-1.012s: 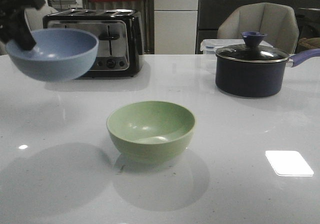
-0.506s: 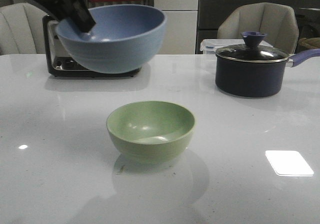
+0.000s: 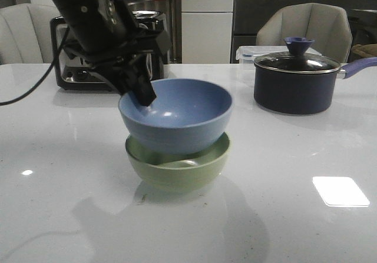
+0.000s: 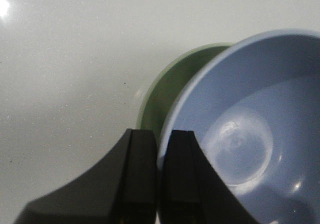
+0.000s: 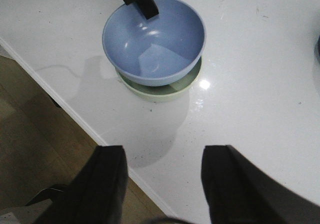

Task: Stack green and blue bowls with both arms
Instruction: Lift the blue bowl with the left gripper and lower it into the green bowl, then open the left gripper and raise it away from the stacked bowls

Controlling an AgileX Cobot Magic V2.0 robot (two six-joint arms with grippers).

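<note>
At the far left of the front view a pale chair [image 3: 20, 30] stands behind the white table [image 3: 306, 227], and a black cable [image 3: 29, 95] trails down from the left arm [image 3: 88, 16]. A black and silver toaster [image 3: 73, 69] sits on the table behind that arm, partly hidden by it.

The left hand [image 3: 140, 92] reaches down to the far-left rim of the blue bowl [image 3: 177, 119]. In the left wrist view its two black fingers [image 4: 140, 184] are pressed close together with the bowl's rim pinched between them, one finger inside the bowl and one outside, so the hand has a firm hold of the blue bowl.

The blue bowl is held with only its bottom in the mouth of the green bowl [image 3: 177, 169], which stands upright on the table near the middle. Whether the two bowls touch cannot be told. The blue bowl is tilted a little and set slightly to one side, so a crescent of the green bowl's inside shows beside it in both wrist views.

Farther right, a dark lidded pot [image 3: 297, 86] with a purple handle stands on the table, well apart from the bowls, with a clear plastic box [image 3: 250, 52] just behind it and a grey chair [image 3: 306, 27] beyond.

The right hand [image 5: 162, 189] is seen only in its own wrist view: its two dark fingers are spread wide apart, holding nothing, above the table's edge and away from the bowls.
</note>
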